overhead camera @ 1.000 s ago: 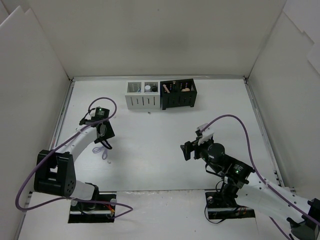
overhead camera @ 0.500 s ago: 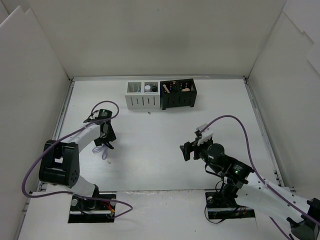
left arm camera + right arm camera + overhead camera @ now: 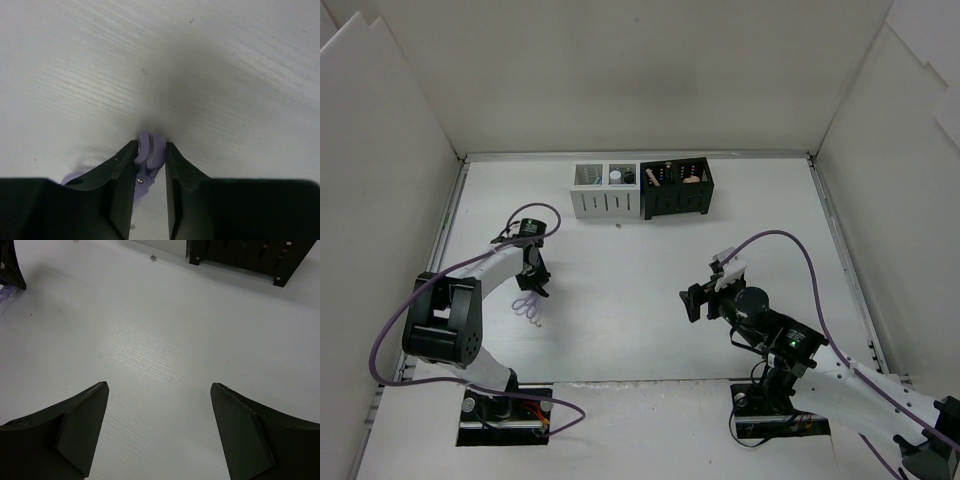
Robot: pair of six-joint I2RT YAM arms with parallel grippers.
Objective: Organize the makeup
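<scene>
A purple scissor-like makeup tool (image 3: 527,305) with loop handles lies on the table at the left. My left gripper (image 3: 533,281) is down on its far end. In the left wrist view the gripper (image 3: 150,146) has its jaws close together, with the tool's purple head (image 3: 149,150) pinched between them against the table. My right gripper (image 3: 695,300) is open and empty above the table's middle right; its wrist view shows the gripper (image 3: 157,387) over bare table. Peach sponges and sticks sit in the black slotted box (image 3: 677,187).
A white slotted box (image 3: 604,190) stands beside the black one at the back centre. White walls ring the table. A small dark speck (image 3: 618,225) lies in front of the boxes. The black box (image 3: 250,255) also shows in the right wrist view.
My left gripper has moved a little nearer and to the right, down onto the purple tool. The tool's loops have shifted slightly. The right arm has not moved.
</scene>
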